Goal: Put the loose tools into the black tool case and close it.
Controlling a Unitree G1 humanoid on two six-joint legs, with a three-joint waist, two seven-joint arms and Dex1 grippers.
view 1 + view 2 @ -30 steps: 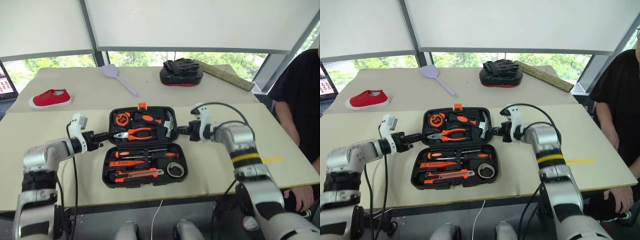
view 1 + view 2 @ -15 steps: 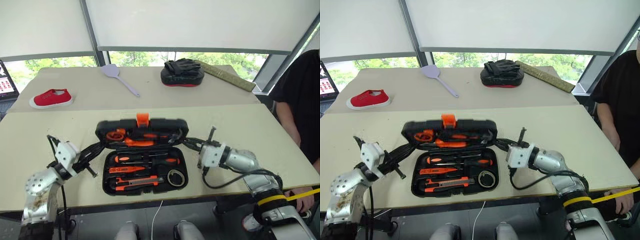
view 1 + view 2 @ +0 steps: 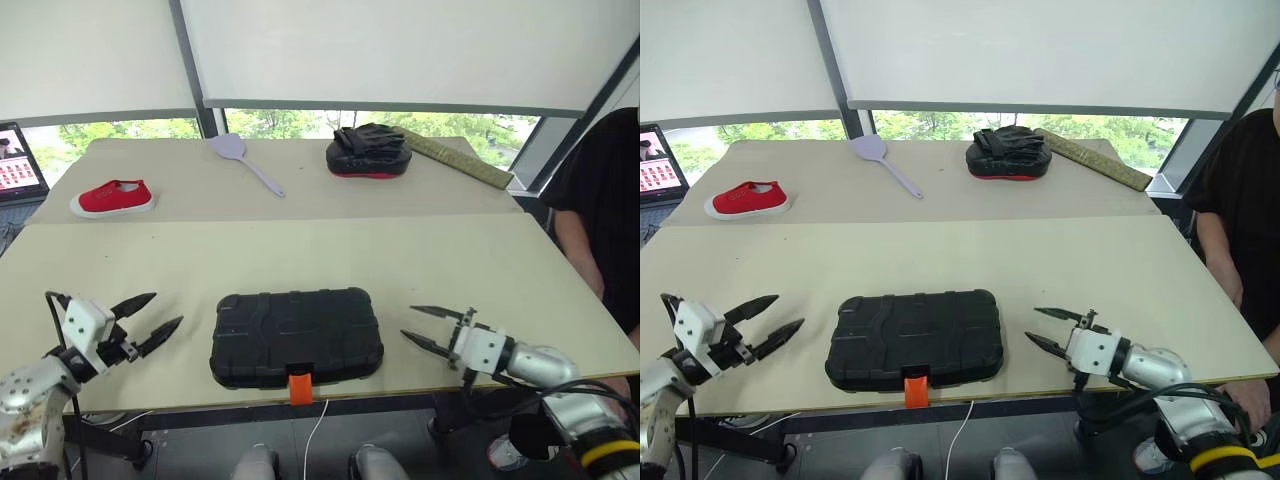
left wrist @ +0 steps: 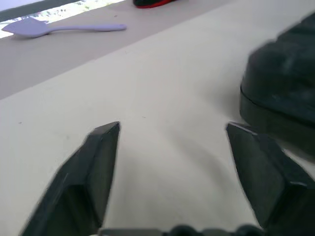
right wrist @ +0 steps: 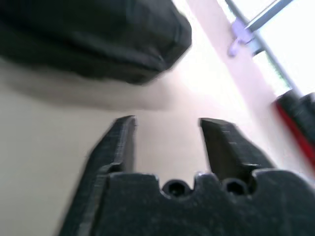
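Lying flat and shut near the front edge of the near table (image 3: 420, 250), the black tool case (image 3: 296, 335) shows its textured lid uppermost, with the small orange latch (image 3: 299, 388) hanging over the table's near edge. None of the loose tools can be seen on the table; whether they are inside cannot be told with the lid down. To the left of the case, apart from it, the left gripper (image 3: 148, 320) hovers with its two black fingers spread and nothing between them; the left wrist view shows bare tabletop between its fingers (image 4: 101, 162) and a corner of the case off to one side. To the right of the case, also clear of it, the right gripper (image 3: 430, 328) points toward the case with its fingers parted and empty; the right wrist view shows a gap between the fingers (image 5: 120, 142) and the case beyond them. On the far table (image 3: 300, 195) lie a red shoe (image 3: 112, 196) at the left, a lilac spatula (image 3: 246, 161) near the middle, and a black-and-red padded mitt (image 3: 367, 151) to the right, with a long olive-coloured bar (image 3: 458, 159) beside it. A person in black (image 3: 600, 210) sits at the right edge.
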